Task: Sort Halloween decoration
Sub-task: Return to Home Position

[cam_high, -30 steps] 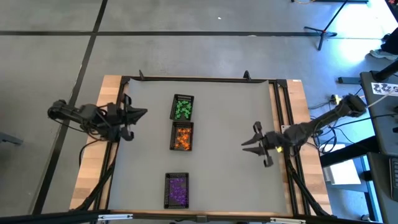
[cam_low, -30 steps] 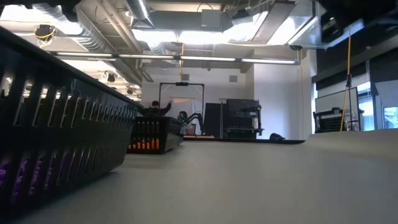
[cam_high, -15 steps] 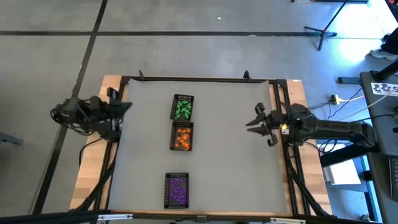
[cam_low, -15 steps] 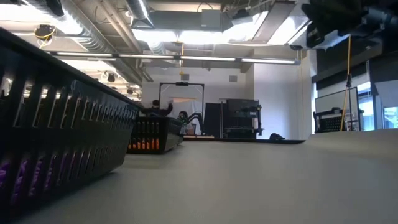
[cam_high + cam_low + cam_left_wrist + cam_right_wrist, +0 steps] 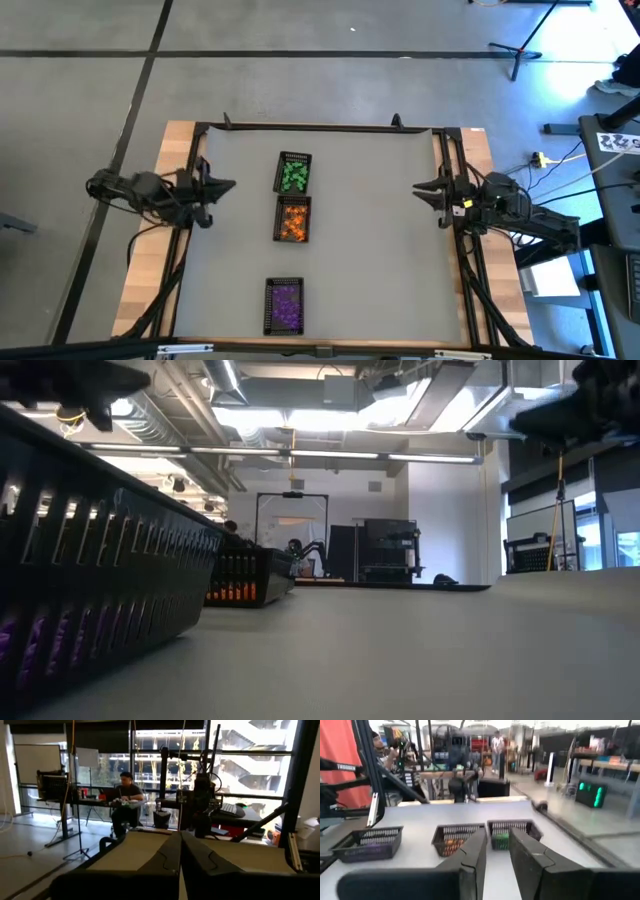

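The Halloween decoration lies sorted by colour in three black mesh trays on the grey table. Green pieces (image 5: 294, 176) are in the far tray, orange ones (image 5: 293, 222) in the middle tray and purple ones (image 5: 286, 306) in the near tray. My left gripper (image 5: 226, 185) hangs shut above the table's left edge, pointing level toward the trays; its fingers meet in its wrist view (image 5: 180, 847). My right gripper (image 5: 420, 188) hangs above the right edge, pointing level at the trays. It is open, with nothing between its fingers (image 5: 497, 842).
The trays stand in a row down the table's middle: green tray (image 5: 512, 832), orange tray (image 5: 452, 840), purple tray (image 5: 367, 842). A black frame (image 5: 320, 127) edges the table. Bare grey table lies between each gripper and the trays. A person sits at a desk (image 5: 125, 795) beyond the table.
My right gripper has swung toward the table's far edge and drawn back toward its right edge, turning to point level at the trays; its gap is unchanged. My left gripper pulled back toward the left edge, then came out again a little lower, still shut. The trays have not moved.
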### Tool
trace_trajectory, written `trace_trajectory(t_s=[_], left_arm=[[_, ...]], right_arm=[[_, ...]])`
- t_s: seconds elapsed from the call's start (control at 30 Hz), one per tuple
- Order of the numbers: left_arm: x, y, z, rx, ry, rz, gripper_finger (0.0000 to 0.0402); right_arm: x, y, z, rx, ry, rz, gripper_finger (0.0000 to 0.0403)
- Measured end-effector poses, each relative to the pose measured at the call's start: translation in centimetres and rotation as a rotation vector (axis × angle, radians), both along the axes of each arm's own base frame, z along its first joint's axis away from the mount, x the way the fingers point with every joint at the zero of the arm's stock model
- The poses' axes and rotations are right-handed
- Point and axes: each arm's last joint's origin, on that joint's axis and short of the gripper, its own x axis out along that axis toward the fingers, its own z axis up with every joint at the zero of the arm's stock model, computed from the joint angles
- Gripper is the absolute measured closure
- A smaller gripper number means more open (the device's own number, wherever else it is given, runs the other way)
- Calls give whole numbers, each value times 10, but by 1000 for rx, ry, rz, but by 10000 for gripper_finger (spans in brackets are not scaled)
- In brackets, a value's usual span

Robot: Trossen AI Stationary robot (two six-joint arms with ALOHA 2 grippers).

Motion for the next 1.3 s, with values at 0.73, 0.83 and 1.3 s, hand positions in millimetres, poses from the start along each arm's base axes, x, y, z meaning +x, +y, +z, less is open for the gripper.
trace_trajectory(t_s=[0.73, 0.83, 1.3], left_arm=[[20, -8, -53, 72, -16, -77, 401], [20, -9, -51, 139, -26, -81, 401], [20, -9, -51, 136, -26, -89, 401]], right_arm=[[21, -9, -56, -103, 71, -141, 320], [21, -9, -56, -103, 70, -141, 320], [21, -9, -57, -102, 73, -141, 320]])
